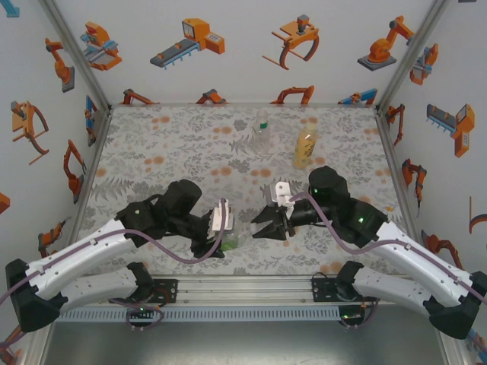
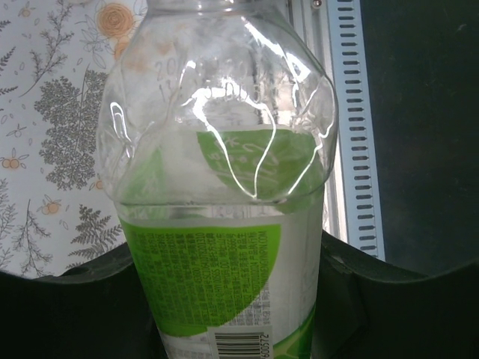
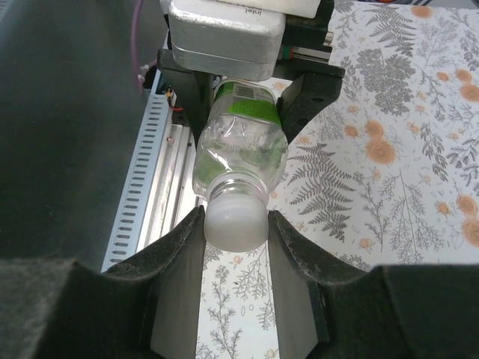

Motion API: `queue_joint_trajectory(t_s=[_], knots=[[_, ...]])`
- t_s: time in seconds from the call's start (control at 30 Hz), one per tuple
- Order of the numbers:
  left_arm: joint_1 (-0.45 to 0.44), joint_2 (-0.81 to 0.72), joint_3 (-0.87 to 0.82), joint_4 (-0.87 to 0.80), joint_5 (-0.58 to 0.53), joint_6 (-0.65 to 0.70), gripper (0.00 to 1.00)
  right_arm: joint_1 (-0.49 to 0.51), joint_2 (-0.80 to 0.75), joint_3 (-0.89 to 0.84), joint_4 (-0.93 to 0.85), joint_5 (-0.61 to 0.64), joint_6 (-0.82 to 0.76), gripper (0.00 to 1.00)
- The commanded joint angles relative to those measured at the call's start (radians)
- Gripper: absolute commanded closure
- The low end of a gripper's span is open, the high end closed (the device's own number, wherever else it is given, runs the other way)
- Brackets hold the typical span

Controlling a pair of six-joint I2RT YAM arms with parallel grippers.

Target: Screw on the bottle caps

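My left gripper (image 2: 232,314) is shut on the body of the green-labelled bottle (image 2: 217,187), holding it on its side above the table's near edge. A whitish bottle cap (image 3: 236,222) sits on that bottle's neck. My right gripper (image 3: 236,228) is shut on this cap, one pad against each side. From above, the two grippers face each other, the left gripper (image 1: 226,230) and the right gripper (image 1: 259,226), with the green bottle (image 1: 233,239) between them. The amber bottle (image 1: 306,147) and the clear bottle (image 1: 262,126) stand upright at the back of the table.
A metal rail (image 1: 243,287) with slotted ducting runs along the near edge under the grippers. Printed walls close the table (image 1: 167,152) in on the left, back and right. The two standing bottles are well beyond both arms.
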Motion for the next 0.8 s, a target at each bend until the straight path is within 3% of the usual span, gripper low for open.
queue_joint_trajectory(t_s=[0.0, 0.77], knots=[[-0.013, 0.004, 0.048, -0.007, 0.072, 0.037, 1.00, 0.000, 0.013, 0.018, 0.021, -0.032, -0.024, 0.96], [-0.016, 0.025, 0.063, -0.018, 0.118, 0.027, 1.00, 0.034, 0.053, 0.058, -0.065, -0.107, -0.131, 1.00]])
